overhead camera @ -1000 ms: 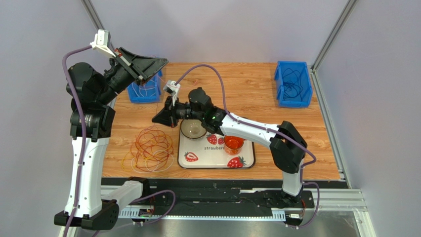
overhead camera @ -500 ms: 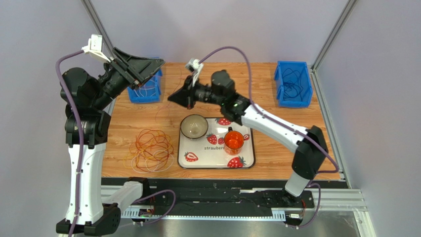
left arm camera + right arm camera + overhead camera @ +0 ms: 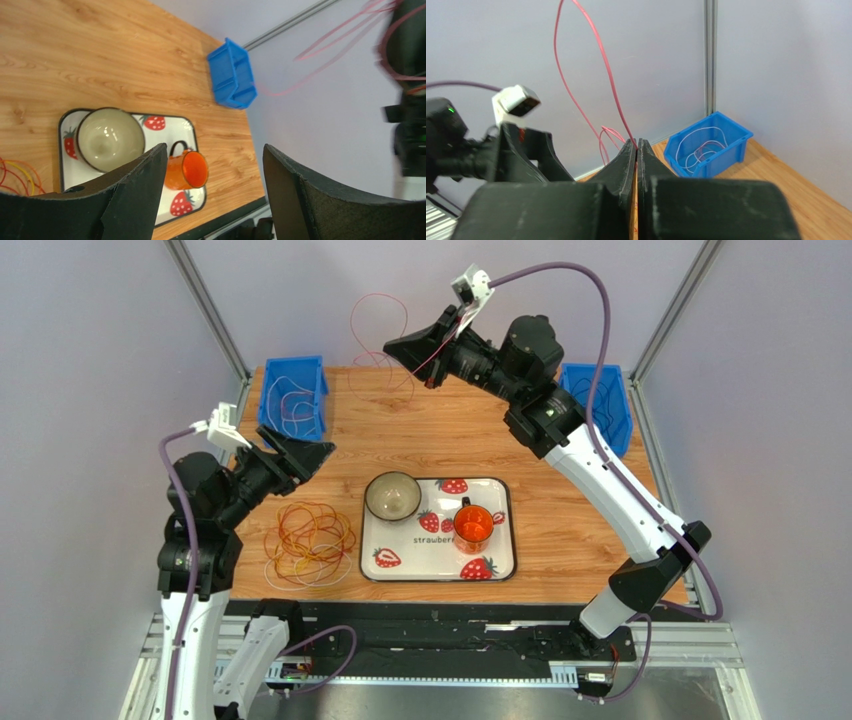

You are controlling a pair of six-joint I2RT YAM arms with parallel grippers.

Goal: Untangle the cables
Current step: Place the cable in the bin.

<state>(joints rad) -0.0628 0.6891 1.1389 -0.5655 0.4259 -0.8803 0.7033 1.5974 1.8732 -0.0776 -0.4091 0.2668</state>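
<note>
Found right gripper pinched closed on a thin red wire loop, raised high over the far edge of the wooden table, loop clear of the surface. Found left gripper spread wide and empty, hovering over the left edge. Noted a tangle of thin yellow, orange and white wire loops lying by the near-left corner, just beside a white strawberry-printed tray; more white wire loops seen inside a blue plastic bin at the far-left corner.
</note>
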